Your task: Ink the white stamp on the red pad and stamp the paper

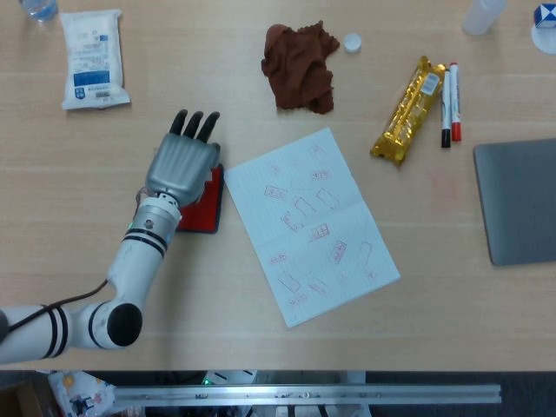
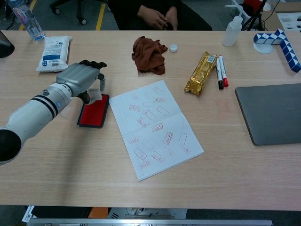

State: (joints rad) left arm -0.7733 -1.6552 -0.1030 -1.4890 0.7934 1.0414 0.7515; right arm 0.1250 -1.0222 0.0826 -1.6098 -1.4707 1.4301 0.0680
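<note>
My left hand (image 1: 182, 165) (image 2: 80, 78) hovers over the far end of the red ink pad (image 1: 201, 208) (image 2: 93, 114), left of the paper. Its fingers grip the white stamp (image 2: 97, 94), which points down at the pad's far edge; whether it touches the pad cannot be told. From the head view the hand hides the stamp. The white paper (image 1: 308, 226) (image 2: 155, 127) lies unfolded just right of the pad, with several red stamp marks on it. My right hand is in neither view.
A brown cloth (image 1: 300, 68) and a small white cap (image 1: 351, 42) lie beyond the paper. A gold snack bar (image 1: 408, 111) and two markers (image 1: 450, 102) lie to the right, with a grey laptop (image 1: 517, 201) at the right edge. A white packet (image 1: 93, 59) is far left.
</note>
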